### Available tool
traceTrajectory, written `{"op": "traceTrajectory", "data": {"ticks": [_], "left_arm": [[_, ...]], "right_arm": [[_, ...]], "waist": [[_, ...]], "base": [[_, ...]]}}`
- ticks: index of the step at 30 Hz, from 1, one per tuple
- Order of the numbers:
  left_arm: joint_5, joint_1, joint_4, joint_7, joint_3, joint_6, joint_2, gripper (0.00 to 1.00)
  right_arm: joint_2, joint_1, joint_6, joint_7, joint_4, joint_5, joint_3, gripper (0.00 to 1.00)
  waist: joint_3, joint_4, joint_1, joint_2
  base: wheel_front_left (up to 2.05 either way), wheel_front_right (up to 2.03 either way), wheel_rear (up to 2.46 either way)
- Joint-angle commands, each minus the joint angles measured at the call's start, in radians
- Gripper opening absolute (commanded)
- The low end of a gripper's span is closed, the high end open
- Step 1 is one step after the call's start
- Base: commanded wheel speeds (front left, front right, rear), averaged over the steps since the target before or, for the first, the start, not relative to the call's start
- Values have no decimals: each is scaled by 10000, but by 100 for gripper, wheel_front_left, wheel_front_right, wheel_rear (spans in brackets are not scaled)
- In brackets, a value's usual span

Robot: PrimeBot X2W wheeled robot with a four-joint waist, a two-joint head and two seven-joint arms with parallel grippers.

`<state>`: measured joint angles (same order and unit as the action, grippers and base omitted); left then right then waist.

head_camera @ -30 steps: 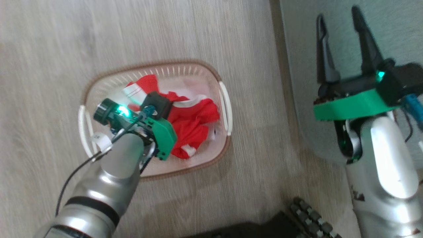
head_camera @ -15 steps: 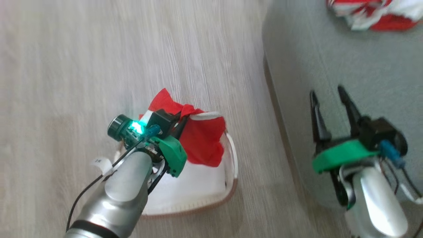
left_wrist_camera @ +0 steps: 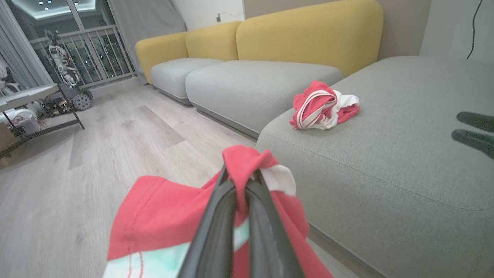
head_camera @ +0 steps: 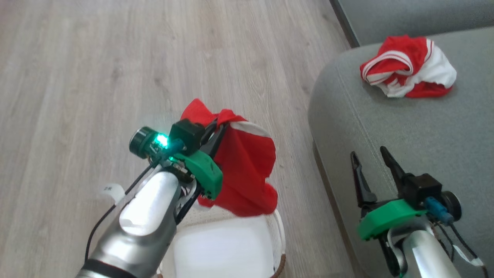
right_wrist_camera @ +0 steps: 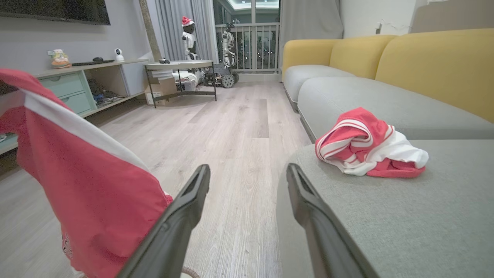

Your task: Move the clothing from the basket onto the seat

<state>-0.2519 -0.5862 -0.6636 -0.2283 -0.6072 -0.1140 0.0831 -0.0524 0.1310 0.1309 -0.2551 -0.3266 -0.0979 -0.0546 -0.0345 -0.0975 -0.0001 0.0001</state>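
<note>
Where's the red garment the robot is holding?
Head view, centre: the garment hangs from the left gripper's shut fingers, above the basket, left of the grey seat.

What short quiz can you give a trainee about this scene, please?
1. True or false: the right gripper is open and holds nothing.
2. Where does the striped garment lie? A: on the floor. B: on the seat. C: in the basket.
3. Fill the gap: the left gripper is shut on a hanging red ___.

Key: 1 true; 2 B; 3 garment.
</note>
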Motion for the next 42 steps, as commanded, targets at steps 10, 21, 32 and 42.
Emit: {"op": "traceTrajectory", "data": {"ticks": [10,21,32,42], "left_arm": [[-108,-1026,1286,179,343,82,333,0],[-201,-1019,1926,314,36,61,235,0],[-270,-1199,2127,416,-467,45,-2,0],[-418,-1042,2213,398,-718,101,-53,0]], "right_arm": [[22,826,-2,-67,-303,-5,-1273,100],[-516,2993,-2,-67,-2402,-380,-3174,100],[-527,5076,-2,-67,-4933,-2426,-6619,100],[-615,5916,-2,-67,-5388,-4206,-8411,11]], "waist": [[-577,427,1,-1],[-717,830,1,-1],[-660,1347,1,-1],[-612,1625,1,-1]], "base": [[0,0,0],[0,0,0],[0,0,0],[0,0,0]]}}
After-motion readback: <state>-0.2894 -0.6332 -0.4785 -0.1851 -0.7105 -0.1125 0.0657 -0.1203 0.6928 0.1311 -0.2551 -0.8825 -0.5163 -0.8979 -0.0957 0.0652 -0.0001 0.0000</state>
